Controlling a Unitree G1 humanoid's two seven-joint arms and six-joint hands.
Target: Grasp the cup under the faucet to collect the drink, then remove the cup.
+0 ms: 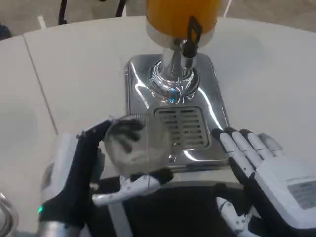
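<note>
A: What takes up most of the view?

B: A round white table [74, 64], and on it a polished chrome drink dispenser base [136, 79] with a slotted drip grate [181, 127]. Above stands the orange-filled tank [180, 15], with a black-handled faucet [190, 37] at its front.

A: And the hands?

B: The right hand [269, 173] lies open, fingers stretched flat and a little apart, fingertips at the base's near right corner. It holds nothing. The left hand [86, 173] is wrapped around the clear ribbed plastic cup [133, 143].

A: Where is that cup?

B: Tilted, mouth toward the camera, at the base's near left edge, just beside the grate, short of the faucet.
</note>
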